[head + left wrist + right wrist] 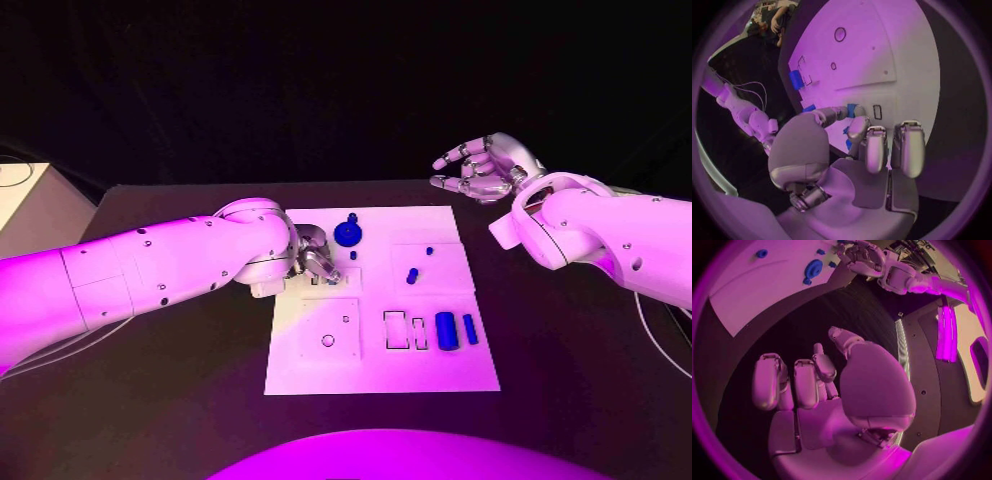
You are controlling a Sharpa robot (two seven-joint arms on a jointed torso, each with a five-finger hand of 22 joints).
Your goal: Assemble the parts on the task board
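While the left hand (pixel 312 258) hovers over the task board (pixel 378 340), fingers curled, grasp unclear, the right hand (pixel 486 166) hovers beyond it, fingers apart, holding nothing.

Place: a robot test lab or demo stand, not a home.
Desk: a bare black desk (pixel 577 350) carried one white task board (pixel 378 340) with outlined slots and small blue parts (pixel 446 330).
Backdrop: black drapery closed off the space behind the desk.
Machinery: two white robot arms with cables trailing reached over the desk.
Side furniture: a pale cabinet (pixel 29 205) stood at the desk's left end.
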